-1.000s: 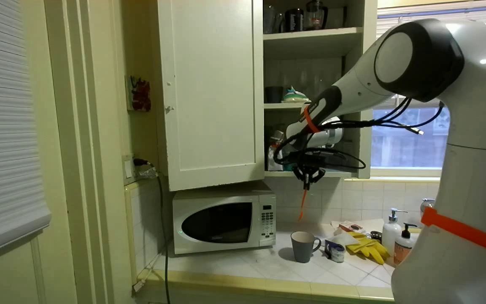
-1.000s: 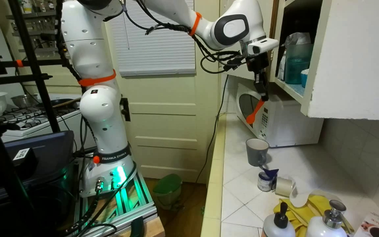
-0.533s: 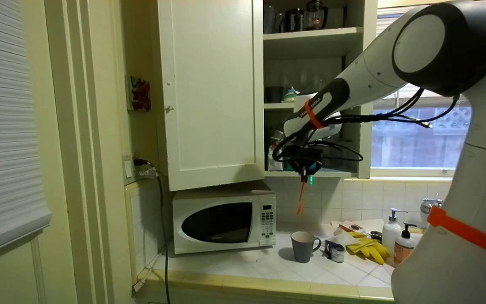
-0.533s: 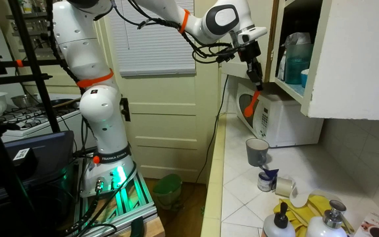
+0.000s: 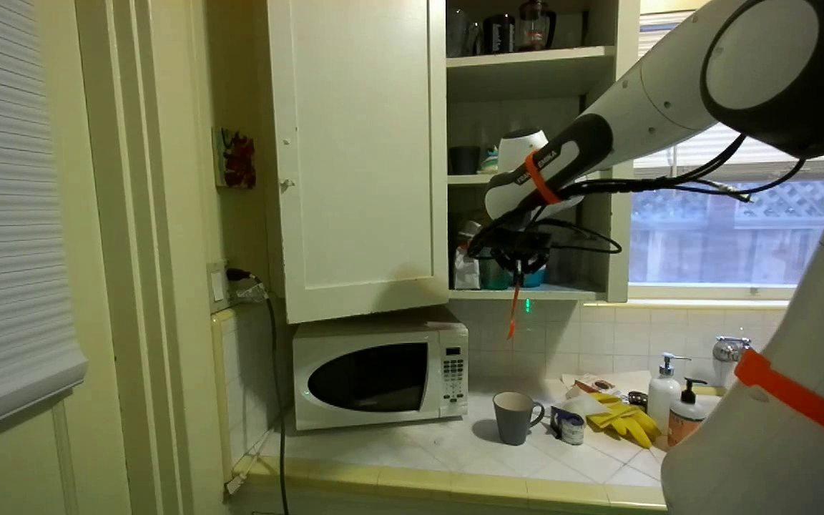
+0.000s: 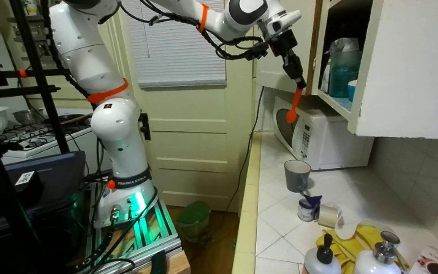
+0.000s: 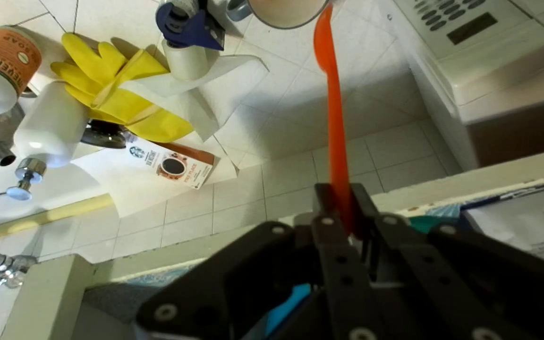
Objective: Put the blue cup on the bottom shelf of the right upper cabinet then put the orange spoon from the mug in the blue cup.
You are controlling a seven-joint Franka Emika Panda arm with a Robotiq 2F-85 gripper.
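Note:
My gripper (image 5: 518,280) is shut on the orange spoon (image 5: 513,315), which hangs bowl-down below the fingertips. The spoon also shows in an exterior view (image 6: 294,105) and in the wrist view (image 7: 334,104). The gripper (image 6: 301,83) is in front of the right upper cabinet (image 5: 620,243), near the height of its bottom shelf (image 5: 569,294). The blue cup (image 6: 344,74) stands upright on that shelf; it is partly hidden behind the gripper in an exterior view (image 5: 496,277). The dark grey mug (image 6: 297,177) stands on the counter below the spoon, with no spoon in it.
The low blue dish (image 6: 351,91) sits beside the blue cup, with a white bag (image 5: 467,268) on the same shelf. An open white door (image 5: 362,157) hangs above the microwave (image 5: 380,375). A small can (image 6: 306,210), yellow gloves (image 6: 363,243) and soap bottles (image 5: 662,393) stand on the counter.
My gripper has risen with the orange spoon from lower down to about the bottom shelf's height. The arm has drawn up and tilted. The mug and blue cup have not moved.

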